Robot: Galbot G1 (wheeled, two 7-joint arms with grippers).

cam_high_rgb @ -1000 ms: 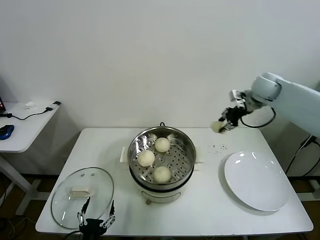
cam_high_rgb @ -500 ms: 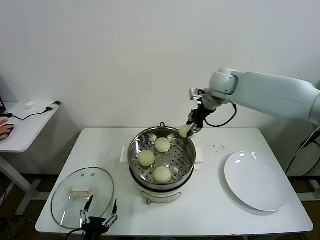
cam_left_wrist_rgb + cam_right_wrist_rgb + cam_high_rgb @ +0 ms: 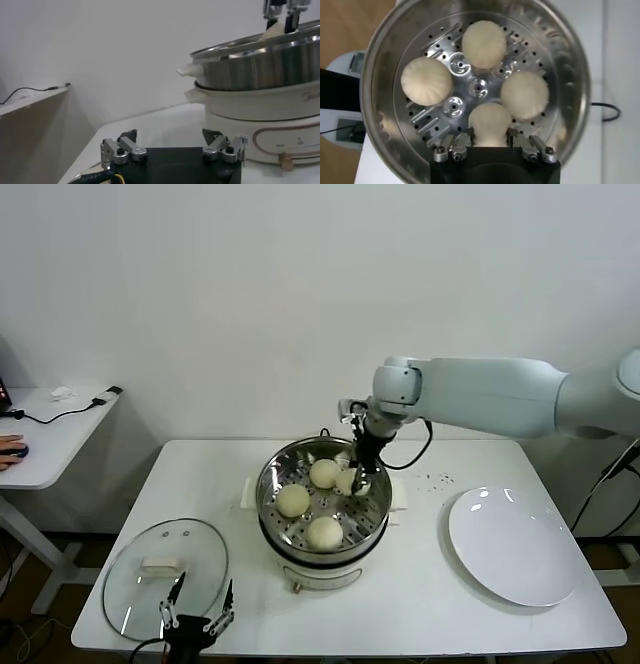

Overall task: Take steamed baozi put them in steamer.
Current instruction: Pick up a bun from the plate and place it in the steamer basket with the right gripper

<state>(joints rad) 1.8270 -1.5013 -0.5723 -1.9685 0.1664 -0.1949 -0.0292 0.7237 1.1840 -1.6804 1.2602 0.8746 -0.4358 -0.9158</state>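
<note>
The steamer (image 3: 323, 504) stands mid-worktop (image 3: 430, 584), with bare surface toward the front edge. The glass lid (image 3: 165, 576) lies to its left and the white plate (image 3: 513, 546) to its right, both near the front edge. The right gripper (image 3: 353, 481) reaches inside the steamer rim, jaws closed on a steamed baozi (image 3: 490, 124) just above the perforated floor; a second ago it held that bun high beside the wall, past the plate. The right wrist view shows three more buns (image 3: 483, 44) resting around the basket centre. The left gripper (image 3: 172, 150) hangs low at the front edge by the lid, jaws wide.
</note>
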